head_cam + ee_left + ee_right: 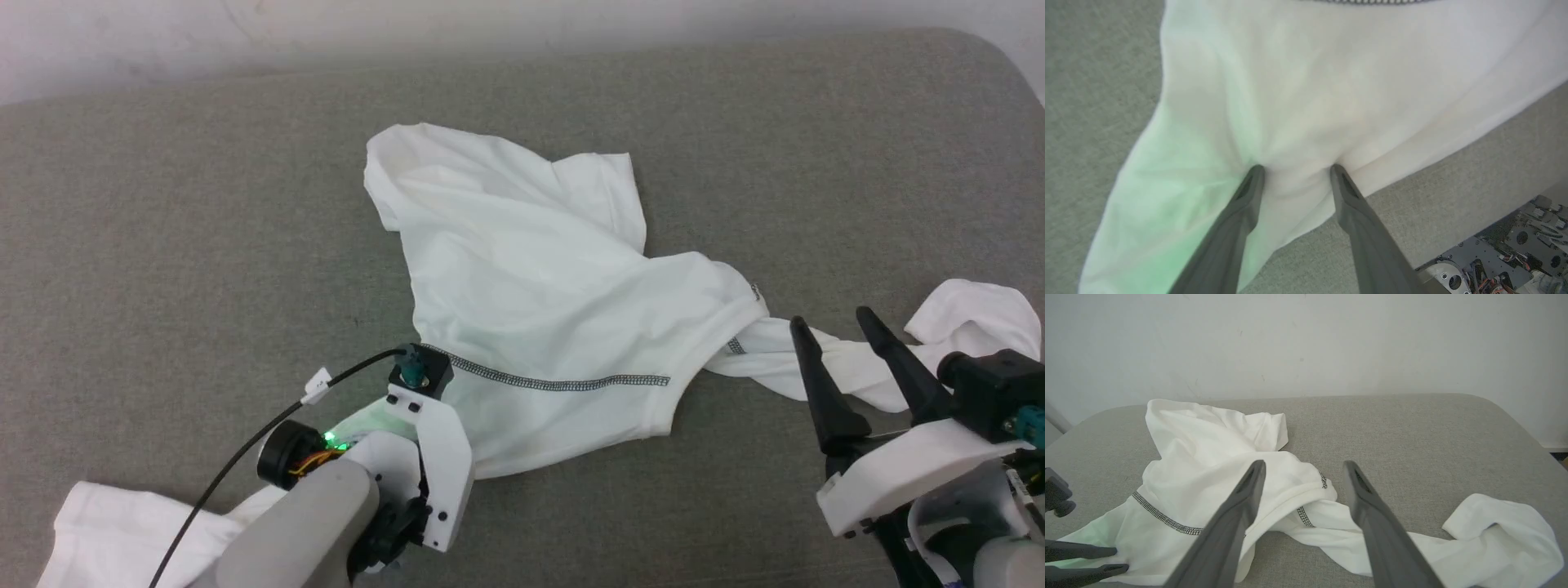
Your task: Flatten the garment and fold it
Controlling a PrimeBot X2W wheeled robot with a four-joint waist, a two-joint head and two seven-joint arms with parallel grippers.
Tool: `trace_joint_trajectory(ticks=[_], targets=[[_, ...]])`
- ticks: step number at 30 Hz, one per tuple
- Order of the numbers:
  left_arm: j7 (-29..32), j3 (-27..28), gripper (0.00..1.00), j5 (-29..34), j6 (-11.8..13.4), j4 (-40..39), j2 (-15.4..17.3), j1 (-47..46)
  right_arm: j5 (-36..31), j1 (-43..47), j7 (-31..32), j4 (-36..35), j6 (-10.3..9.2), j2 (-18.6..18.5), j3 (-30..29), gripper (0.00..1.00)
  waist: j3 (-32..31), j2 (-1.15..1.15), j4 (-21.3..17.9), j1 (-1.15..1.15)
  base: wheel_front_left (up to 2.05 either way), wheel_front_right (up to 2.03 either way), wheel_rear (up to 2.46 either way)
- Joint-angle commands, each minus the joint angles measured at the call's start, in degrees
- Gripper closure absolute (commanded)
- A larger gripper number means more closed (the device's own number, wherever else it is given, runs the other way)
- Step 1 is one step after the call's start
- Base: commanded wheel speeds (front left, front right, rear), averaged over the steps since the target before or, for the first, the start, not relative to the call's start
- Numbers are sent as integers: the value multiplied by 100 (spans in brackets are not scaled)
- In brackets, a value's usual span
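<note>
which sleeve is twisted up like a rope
The sleeve on the robot's right: it leaves the shoulder seam wound into a narrow twist and ends in a bunched cuff. The sleeve on its left lies broad, with no twist showing.

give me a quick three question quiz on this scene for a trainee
1. True or false: the right gripper is clamped shut on the garment.
2. The left gripper presses its fingertips into: A the garment, B a book, C a cup.
3. What colour is the padded surface under the garment?
Key: 1 false, its jaws stand open; 2 A; 3 grey.
</note>
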Motion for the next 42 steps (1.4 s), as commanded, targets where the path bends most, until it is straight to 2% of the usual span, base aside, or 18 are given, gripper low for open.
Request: trace_joint_trajectory(ticks=[1, 8, 11, 16, 18, 19, 22, 26, 31, 32, 33, 34, 42], targets=[[134, -198, 100, -78, -74, 235, -27, 279, 5, -68, -36, -3, -10, 18, -46, 0, 7, 0, -4, 0, 0, 0, 0], [-163, 123, 100, 43, 88, -561, 407, 130, 111, 92, -63, 132, -10, 18, -421, 0, -169, 0, 282, 0, 0, 0, 0], [-171, 347, 100, 49, 222, -1088, 751, 155, 157, 126, -56, 199, -10, 19, -508, 0, -268, 0, 354, 0, 0, 0, 0], [-99, 770, 100, -3, 472, -1837, 1511, 442, 170, 162, -14, 278, -10, 19, -587, 0, -344, 0, 419, 0, 0, 0, 0], [-44, 936, 100, -81, 584, -2009, 1790, 635, 182, 181, 10, 301, -10, 19, -602, 0, -346, 0, 433, 0, 0, 0, 0], [-44, 936, 100, -81, 584, -2009, 1790, 635, 182, 181, 10, 301, -10, 19, -602, 0, -346, 0, 433, 0, 0, 0, 0], [-32, 1203, 100, -227, 819, -2050, 2102, 975, 180, 190, 30, 330, -10, 19, -608, 0, -328, 0, 423, 0, 0, 0, 0], [-328, 1526, 100, -364, 1106, -1748, 2188, 1297, 147, 172, 66, 374, -10, 19, -607, 0, -277, 0, 412, 0, 0, 0, 0], [-1114, 1732, 100, -353, 1235, -1096, 1816, 1301, 75, 117, 115, 420, -10, 19, -552, 0, -214, 0, 383, 0, 0, 0, 0], [-1300, 1767, 86, -355, 1250, -992, 1699, 1279, 56, 109, 133, 434, -10, 19, -531, 0, -207, 0, 373, 0, 0, 0, 0], [-1445, 1778, 38, -357, 1255, -902, 1595, 1272, 40, 105, 154, 456, -10, 19, -513, 0, -206, 0, 365, 0, 0, 0, 0], [-1568, 1773, 0, -358, 1239, -843, 1510, 1271, 23, 105, 177, 485, -10, 19, -494, 0, -208, 0, 357, 0, 0, 0, 0], [-3149, 2156, 0, -218, 1408, -1089, 1101, 1511, -58, 96, 581, 966, -10, 5, -170, 0, -374, 0, 360, 0, 0, 0, 0]])
